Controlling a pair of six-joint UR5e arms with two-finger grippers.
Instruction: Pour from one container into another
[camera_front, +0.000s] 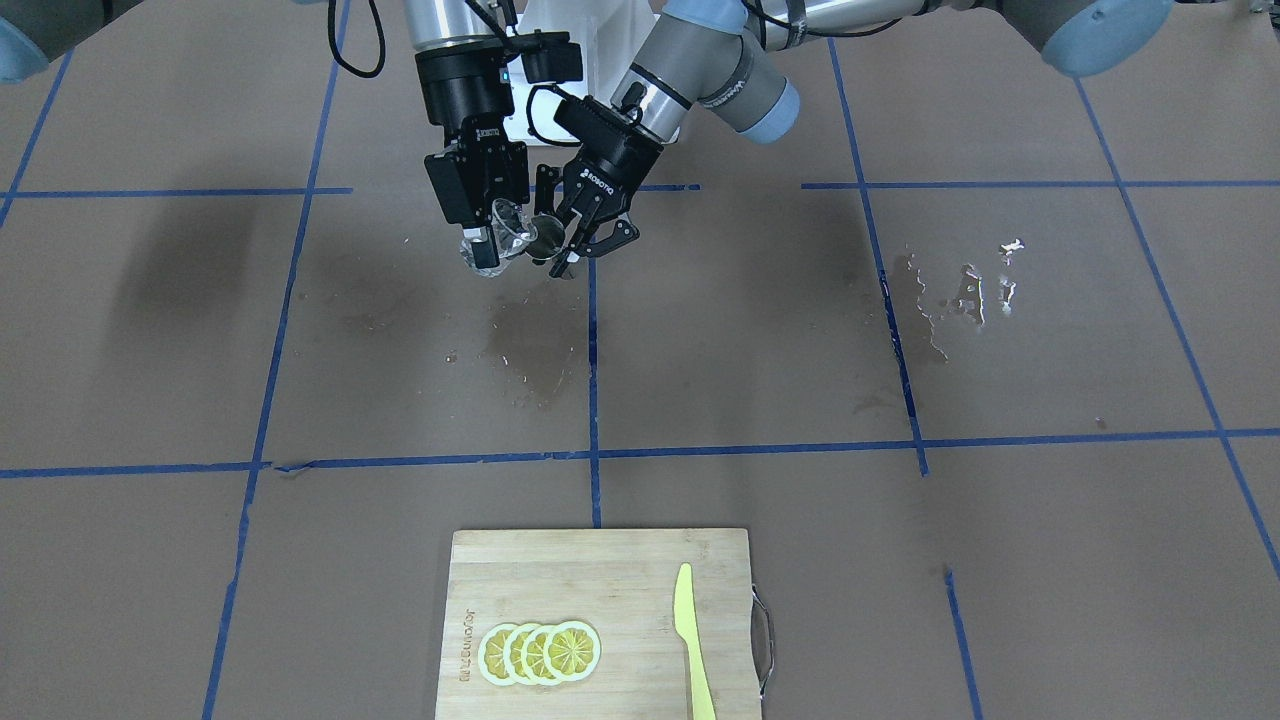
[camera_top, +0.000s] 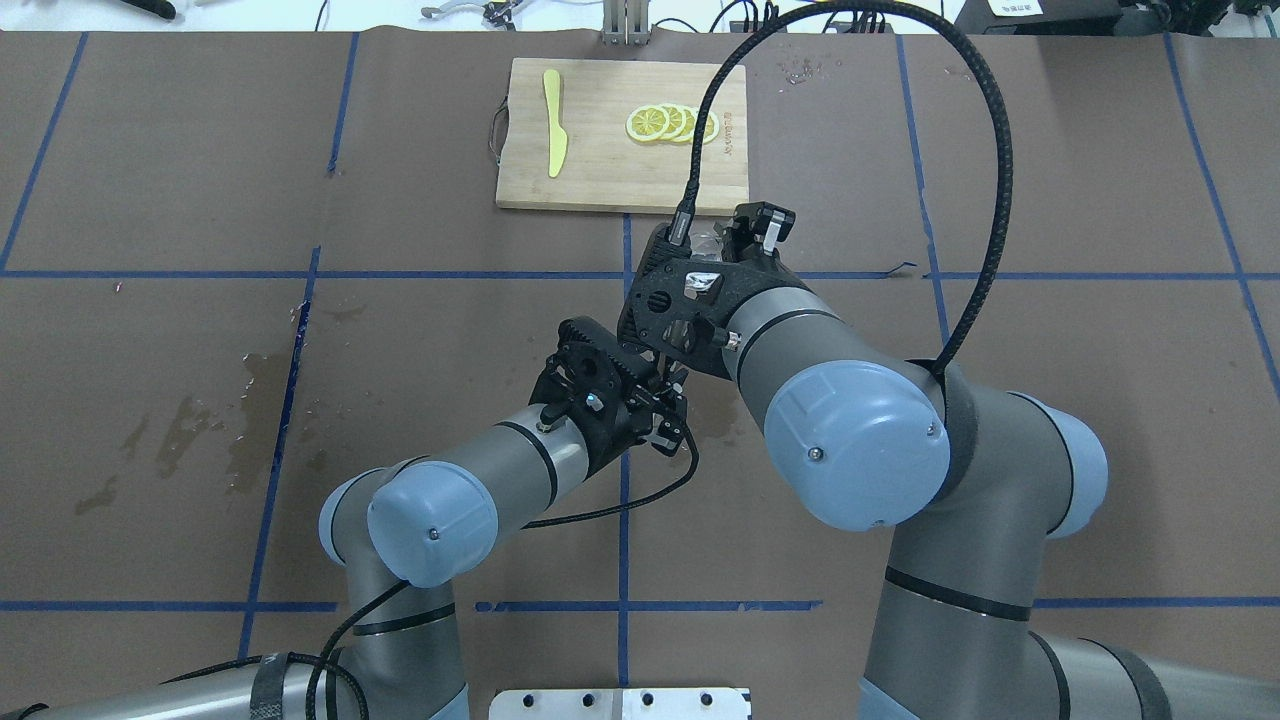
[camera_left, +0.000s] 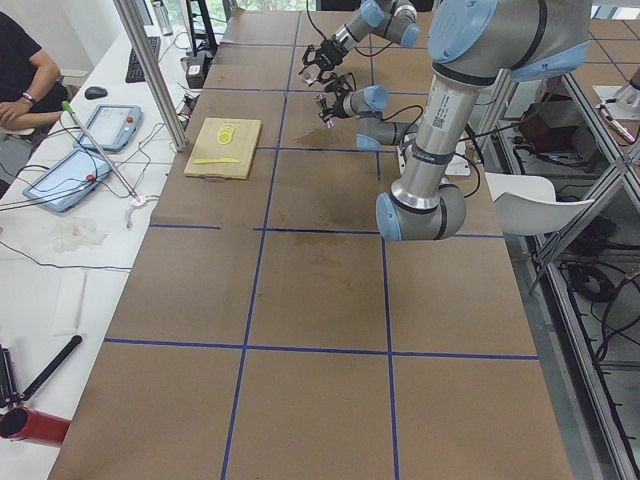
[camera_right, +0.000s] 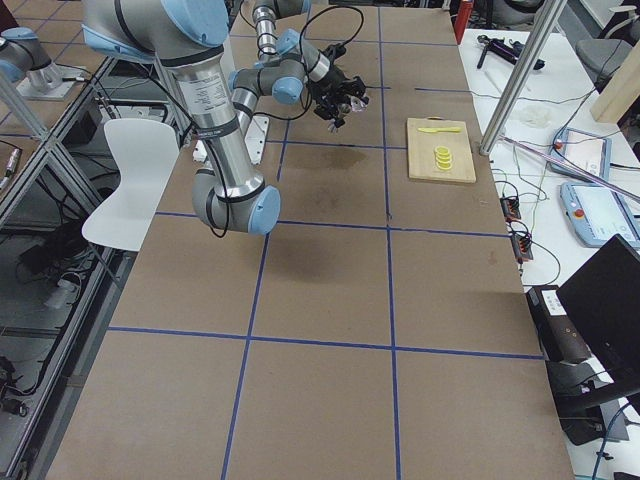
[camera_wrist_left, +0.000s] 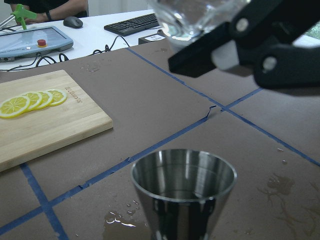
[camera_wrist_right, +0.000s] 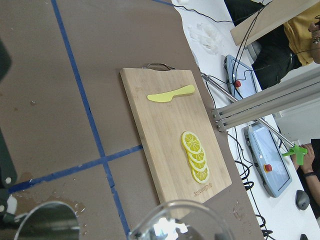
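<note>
My right gripper (camera_front: 490, 245) is shut on the small clear glass cup (camera_front: 510, 232), which is tipped with its mouth toward the jigger. My left gripper (camera_front: 575, 250) is shut on the grey steel jigger (camera_front: 545, 238) and holds it upright just beside and below the glass. Both are held above the table near its middle. In the left wrist view the jigger (camera_wrist_left: 183, 185) opens upward at the bottom, with the glass (camera_wrist_left: 195, 17) above it between black fingers (camera_wrist_left: 225, 50). The right wrist view shows the glass rim (camera_wrist_right: 180, 220) and the jigger mouth (camera_wrist_right: 47, 222). No stream shows.
A wooden cutting board (camera_front: 600, 600) lies at the far edge with lemon slices (camera_front: 540, 652) and a yellow plastic knife (camera_front: 690, 640). Wet patches (camera_front: 960, 295) mark the paper toward my left, and a small puddle (camera_wrist_left: 120, 220) lies under the jigger.
</note>
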